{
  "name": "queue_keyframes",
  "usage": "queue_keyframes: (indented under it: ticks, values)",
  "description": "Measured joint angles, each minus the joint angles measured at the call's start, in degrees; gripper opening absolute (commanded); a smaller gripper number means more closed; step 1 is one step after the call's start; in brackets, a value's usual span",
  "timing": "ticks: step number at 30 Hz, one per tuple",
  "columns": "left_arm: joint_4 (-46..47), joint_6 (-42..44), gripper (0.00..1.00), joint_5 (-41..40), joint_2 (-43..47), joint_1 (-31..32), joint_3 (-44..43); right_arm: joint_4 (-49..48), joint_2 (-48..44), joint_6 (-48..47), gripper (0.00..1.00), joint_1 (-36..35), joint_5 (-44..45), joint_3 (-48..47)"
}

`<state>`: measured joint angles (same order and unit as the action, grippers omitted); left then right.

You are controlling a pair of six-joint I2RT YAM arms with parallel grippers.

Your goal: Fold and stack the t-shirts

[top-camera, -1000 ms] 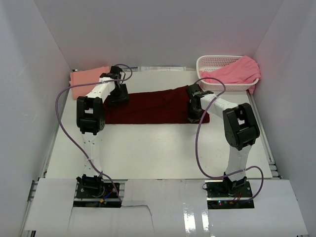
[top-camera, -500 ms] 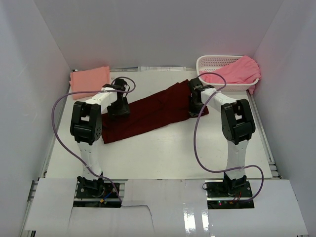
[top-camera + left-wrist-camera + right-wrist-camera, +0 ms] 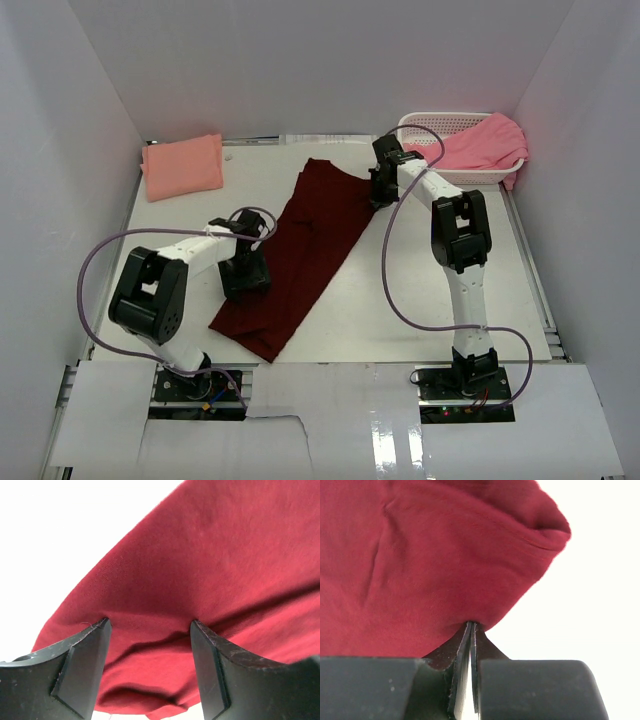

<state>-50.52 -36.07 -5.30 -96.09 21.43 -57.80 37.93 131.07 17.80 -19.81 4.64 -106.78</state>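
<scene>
The dark maroon t-shirt (image 3: pixel 305 245) lies as a long folded strip, running diagonally from the far centre to the near left. My left gripper (image 3: pixel 246 274) is over its left edge near the near end. In the left wrist view (image 3: pixel 150 624) its jaws stand wide open with maroon cloth (image 3: pixel 210 560) between and under them. My right gripper (image 3: pixel 379 190) is at the strip's far right corner, shut on a pinch of the cloth (image 3: pixel 435 555) in the right wrist view (image 3: pixel 471 625). The salmon-peach t-shirt (image 3: pixel 182 166) lies folded at the far left. The brighter pink t-shirt (image 3: pixel 480 145) hangs in the basket.
The white lattice basket (image 3: pixel 425 125) stands at the far right corner. White walls enclose the table on the left, back and right. The purple cables (image 3: pixel 395 270) loop beside each arm.
The maroon strip has swung from lying across the table to a diagonal. My left gripper moved toward the near edge with its end, and my right gripper moved toward the far side.
</scene>
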Motion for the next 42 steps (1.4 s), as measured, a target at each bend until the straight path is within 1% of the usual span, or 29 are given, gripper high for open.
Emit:
queue_keyframes:
  ticks: [5,9,12,17,23,26,31,34,36,42]
  values:
    - [0.13,-4.22,0.75,4.63,6.45,2.89,7.69,0.02,6.23,-0.07,0.08,0.33,-4.83,-9.77]
    - [0.33,-6.82,0.75,7.76,7.78,4.94,8.79,-0.52,10.32,0.24,0.09,0.72,-10.14,-16.0]
    - [0.83,-8.17,0.75,9.6,7.8,6.32,8.79,-1.57,12.17,0.98,0.11,1.01,-13.31,-18.38]
    - [1.9,-10.12,0.75,13.11,7.8,7.96,8.09,-4.92,14.51,3.06,0.15,2.25,-19.32,-20.57]
    - [3.21,-12.13,0.75,16.0,6.21,10.49,4.59,-10.16,17.94,7.32,0.15,4.33,-28.83,-22.71]
    - [4.55,-13.16,0.75,16.98,4.63,12.04,2.67,-12.63,18.8,9.38,0.16,4.98,-31.89,-22.71]
    - [5.7,-15.08,0.75,18.58,4.11,15.37,2.75,-16.68,20.79,13.18,0.16,5.92,-35.17,-23.69]
    - [6.56,-16.39,0.75,19.1,4.59,17.07,4.59,-19.37,22.16,15.5,0.16,6.36,-37.38,-24.59]
    - [6.69,-17.27,0.75,19.43,6.14,17.81,7.3,-20.31,22.58,16.39,0.17,6.6,-37.83,-24.81]
    - [4.0,-20.11,0.75,19.3,17.18,17.94,16.59,-21.94,23.06,17.66,0.17,7.34,-37.86,-25.18]
